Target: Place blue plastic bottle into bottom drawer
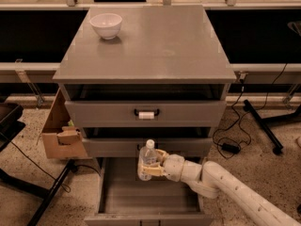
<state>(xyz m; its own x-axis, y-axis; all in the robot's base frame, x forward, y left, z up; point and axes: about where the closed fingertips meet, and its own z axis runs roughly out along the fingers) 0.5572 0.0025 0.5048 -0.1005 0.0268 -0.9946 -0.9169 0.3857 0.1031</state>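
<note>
The blue plastic bottle is a small clear bottle with a white cap, held upright. My gripper is shut on the bottle's body, its cream fingers wrapped around it. The arm reaches in from the lower right. The bottle hangs above the back part of the open bottom drawer, just in front of the middle drawer's face. The bottom drawer's flat grey floor shows nothing inside it.
A white bowl stands on the cabinet top at the back left. The top drawer has a white-tagged handle. A cardboard box sits left of the cabinet. Cables and a black stand leg lie on the floor at the right.
</note>
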